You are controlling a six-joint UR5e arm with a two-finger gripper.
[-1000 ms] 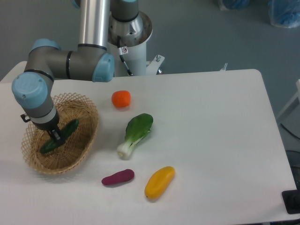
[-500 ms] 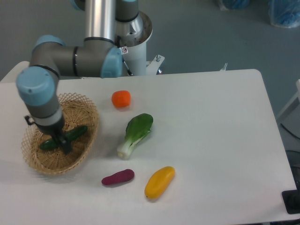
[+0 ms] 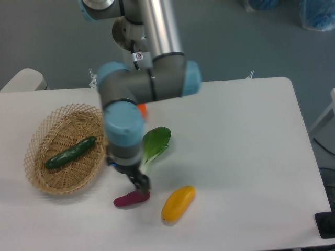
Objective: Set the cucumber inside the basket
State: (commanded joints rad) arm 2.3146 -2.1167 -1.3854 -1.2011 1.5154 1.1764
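The dark green cucumber (image 3: 70, 152) lies on its own inside the tan wicker basket (image 3: 39, 175) at the left of the table. My gripper (image 3: 140, 184) is well to the right of the basket, high over the table, above the purple sweet potato (image 3: 131, 198). Its fingers are dark and small in this view, and nothing shows between them; I cannot tell how far apart they stand.
A bok choy (image 3: 156, 143) lies right of my wrist, partly hidden by it. A yellow mango (image 3: 178, 203) lies next to the sweet potato. An orange fruit (image 3: 142, 108) is mostly hidden behind my arm. The arm's base (image 3: 137, 49) stands at the table's back edge.
The gripper has let go of the cucumber, which now lies in the basket, and has swung right out of the basket to above the purple sweet potato.
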